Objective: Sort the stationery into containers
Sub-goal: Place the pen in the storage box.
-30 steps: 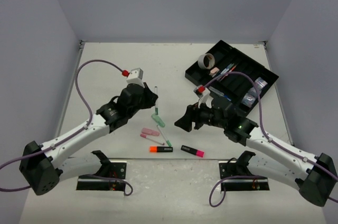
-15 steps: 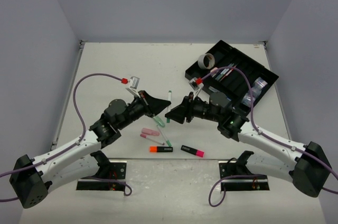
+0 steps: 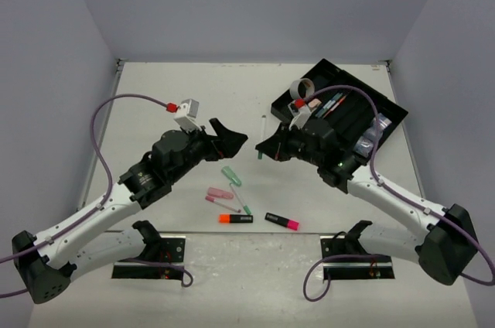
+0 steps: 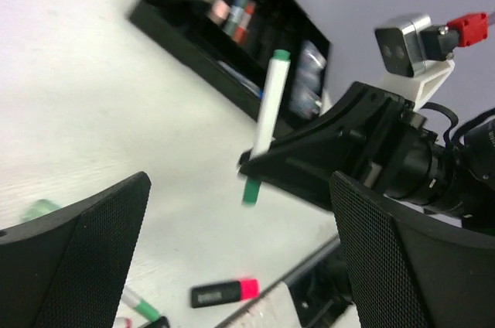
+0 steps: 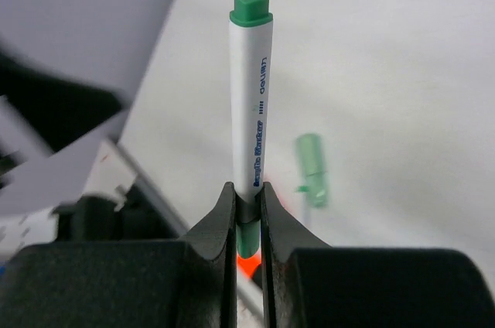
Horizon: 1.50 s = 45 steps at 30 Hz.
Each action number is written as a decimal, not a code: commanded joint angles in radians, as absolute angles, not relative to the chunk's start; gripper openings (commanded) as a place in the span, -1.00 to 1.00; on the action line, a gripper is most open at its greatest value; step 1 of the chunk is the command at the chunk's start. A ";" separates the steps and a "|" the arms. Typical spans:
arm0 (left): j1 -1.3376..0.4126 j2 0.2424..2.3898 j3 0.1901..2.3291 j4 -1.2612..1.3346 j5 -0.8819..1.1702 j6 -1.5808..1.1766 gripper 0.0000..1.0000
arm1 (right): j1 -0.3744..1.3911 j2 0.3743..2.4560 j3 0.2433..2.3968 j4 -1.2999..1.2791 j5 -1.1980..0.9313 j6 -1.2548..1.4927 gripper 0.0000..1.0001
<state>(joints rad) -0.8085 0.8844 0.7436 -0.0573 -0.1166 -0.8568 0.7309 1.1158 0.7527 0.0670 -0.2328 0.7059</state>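
At centre-left of the top view, your left pincer (image 3: pixel 230 137) hangs released. Just right, your right pincer (image 5: pixel 247 193) is clenched on the white pen (image 5: pixel 251 96) near its lower end, above the surface (image 3: pixel 193 96). It is likely light, stiff, slick; a mid-barrel hold would pivot less. The tray (image 3: pixel 385 104) lies upper right.

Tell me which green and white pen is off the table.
The pen clamped in the right hand; the other pen lies flat on the table.
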 commanded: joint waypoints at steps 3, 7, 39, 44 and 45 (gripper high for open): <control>-0.810 0.918 0.984 -0.606 -0.455 -0.737 1.00 | 0.478 1.189 0.845 -0.294 0.111 0.647 -1.00; -0.810 0.919 1.067 -0.790 -0.498 -0.662 1.00 | 0.331 1.293 0.959 -0.395 0.219 0.626 -1.00; -0.811 0.595 0.927 -0.847 -0.571 -0.620 1.00 | -0.049 2.006 1.578 -0.519 0.075 0.656 -0.73; -0.811 0.578 0.927 -0.848 -0.576 -0.624 1.00 | -0.049 2.032 1.605 -0.546 0.055 0.654 -0.56; -0.812 0.575 0.926 -0.849 -0.577 -0.624 1.00 | -0.049 2.033 1.604 -0.549 0.051 0.656 -0.47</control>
